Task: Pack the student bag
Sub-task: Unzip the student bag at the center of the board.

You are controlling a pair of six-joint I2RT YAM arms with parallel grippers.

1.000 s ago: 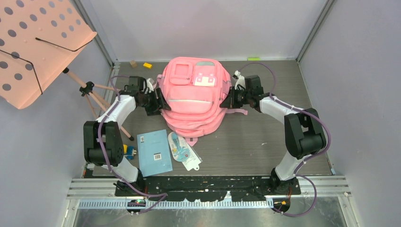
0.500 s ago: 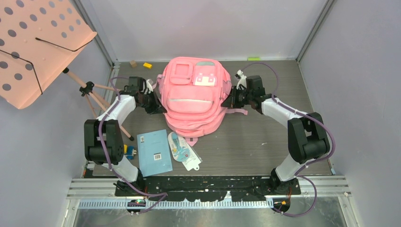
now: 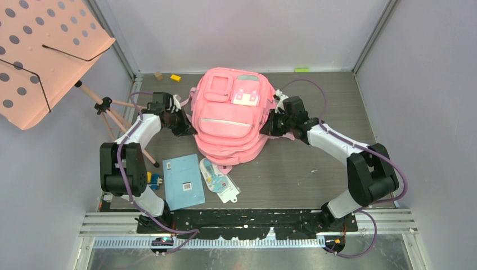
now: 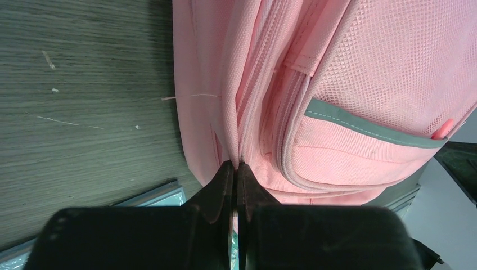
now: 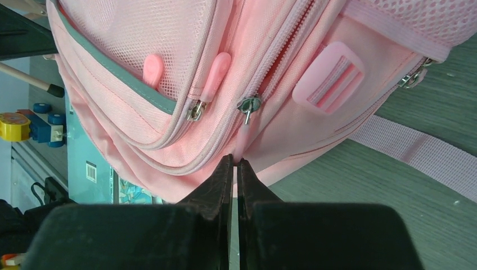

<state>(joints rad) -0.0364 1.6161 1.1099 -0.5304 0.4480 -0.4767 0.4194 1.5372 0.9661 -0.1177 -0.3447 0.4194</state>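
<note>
The student bag (image 3: 229,121), a large pink backpack, lies front-up at the middle of the table. My left gripper (image 3: 184,124) is at its left side. In the left wrist view the left gripper (image 4: 237,164) is shut on a fold of the student bag (image 4: 360,73) beside a zipper seam. My right gripper (image 3: 270,125) is at the bag's right side. In the right wrist view the right gripper (image 5: 236,160) is shut on a pink zipper pull (image 5: 242,138) that hangs from a metal slider on the student bag (image 5: 140,50).
A light blue notebook (image 3: 183,181) and a flat packaged item (image 3: 218,179) lie in front of the bag. A small toy car (image 3: 153,180) sits by the left arm's base. The salmon music stand (image 3: 45,50) rises at the far left. Small blocks (image 3: 176,77) lie by the back wall.
My left gripper has shut on the bag's side. The right arm has swung inward and nearer, and the bag has shifted and tilted slightly.
</note>
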